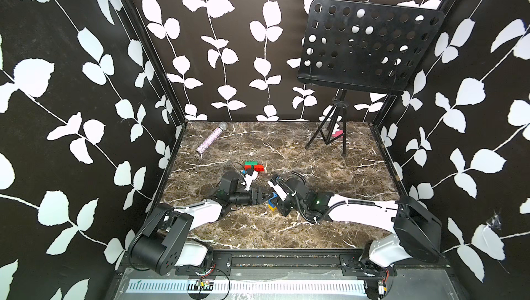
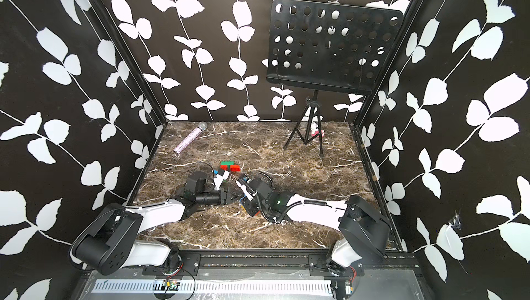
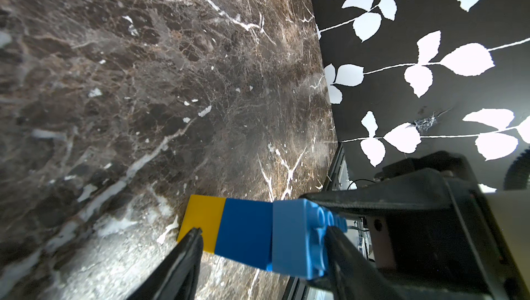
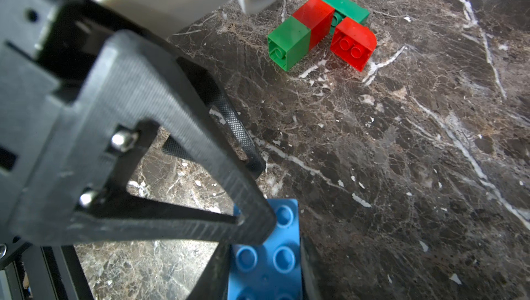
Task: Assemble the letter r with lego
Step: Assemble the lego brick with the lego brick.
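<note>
Marble table [image 1: 315, 169], leaf-print walls [image 1: 86, 83]. Top views: left gripper [image 1: 267, 196] and right gripper [image 1: 273, 201] stood tip to tip at the stack [image 1: 271, 206]. The green-red cluster [image 2: 230, 166] lay well beyond both.

Left wrist: the yellow, blue and light-blue stack [image 3: 246, 232] sat between the left fingers [image 3: 192, 249]. Could not tell whether they were clamped.

Right wrist: right gripper [image 4: 262, 270] grasped the stack by its light-blue end. A left finger [image 4: 200, 155] lay across its studs.

Brick stack [image 1: 272, 202] in front, brick cluster [image 1: 254, 166] behind, microphone [image 1: 211, 140] back-left
</note>
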Tool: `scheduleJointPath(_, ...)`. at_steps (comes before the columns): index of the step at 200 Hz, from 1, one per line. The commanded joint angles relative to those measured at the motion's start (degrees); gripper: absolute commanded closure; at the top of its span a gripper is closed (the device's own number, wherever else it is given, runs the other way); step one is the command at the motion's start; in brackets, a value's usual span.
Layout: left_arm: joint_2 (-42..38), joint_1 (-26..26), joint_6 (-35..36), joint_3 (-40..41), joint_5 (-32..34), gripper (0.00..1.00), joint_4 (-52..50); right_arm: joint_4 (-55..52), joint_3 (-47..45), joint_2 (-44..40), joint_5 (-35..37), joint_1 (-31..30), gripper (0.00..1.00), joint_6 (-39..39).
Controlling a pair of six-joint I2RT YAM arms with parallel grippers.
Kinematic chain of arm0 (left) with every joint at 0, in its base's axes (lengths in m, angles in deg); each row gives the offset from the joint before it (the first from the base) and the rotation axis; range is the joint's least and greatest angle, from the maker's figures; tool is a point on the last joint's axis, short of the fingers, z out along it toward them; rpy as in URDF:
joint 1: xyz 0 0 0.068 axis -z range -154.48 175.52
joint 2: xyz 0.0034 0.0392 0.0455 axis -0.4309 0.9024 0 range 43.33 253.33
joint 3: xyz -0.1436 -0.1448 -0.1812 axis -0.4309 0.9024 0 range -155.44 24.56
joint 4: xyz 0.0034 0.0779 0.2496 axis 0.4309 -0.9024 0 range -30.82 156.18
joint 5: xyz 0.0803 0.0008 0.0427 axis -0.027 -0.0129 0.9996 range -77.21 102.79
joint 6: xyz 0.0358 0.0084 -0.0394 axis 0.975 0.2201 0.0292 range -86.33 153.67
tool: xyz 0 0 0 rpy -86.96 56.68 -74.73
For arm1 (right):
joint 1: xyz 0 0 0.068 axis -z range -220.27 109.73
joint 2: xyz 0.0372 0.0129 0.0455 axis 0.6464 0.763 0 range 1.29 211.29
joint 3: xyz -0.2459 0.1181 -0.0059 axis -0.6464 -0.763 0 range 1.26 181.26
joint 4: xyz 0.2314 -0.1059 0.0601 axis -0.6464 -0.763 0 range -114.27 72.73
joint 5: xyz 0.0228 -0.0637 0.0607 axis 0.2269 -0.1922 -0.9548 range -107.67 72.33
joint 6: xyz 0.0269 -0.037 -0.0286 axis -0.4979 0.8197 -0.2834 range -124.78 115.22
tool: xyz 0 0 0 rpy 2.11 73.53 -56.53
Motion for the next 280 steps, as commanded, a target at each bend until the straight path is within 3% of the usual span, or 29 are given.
scheduleJointPath(1,1.0,0.3,1.4,0.1,0.8,0.33,-1.0,-3.6,-2.2,-0.3,0.9,-0.5,0.82,-2.2)
scheduleJointPath(78,1.0,0.3,1.7,0.5,1.1,0.36,-1.3,-8.1,-5.8,-2.2,2.1,-1.6,0.83,-7.4)
scheduleJointPath(169,1.3,0.3,2.3,1.2,1.6,0.46,-1.6,-18.4,-4.2,2.2,7.0,-2.5,0.85,-9.9)
scheduleJointPath(280,0.5,0.6,2.2,4.0,3.0,0.59,-2.4,-30.0,1.5,11.3,4.9,-3.0,0.87,-8.3)
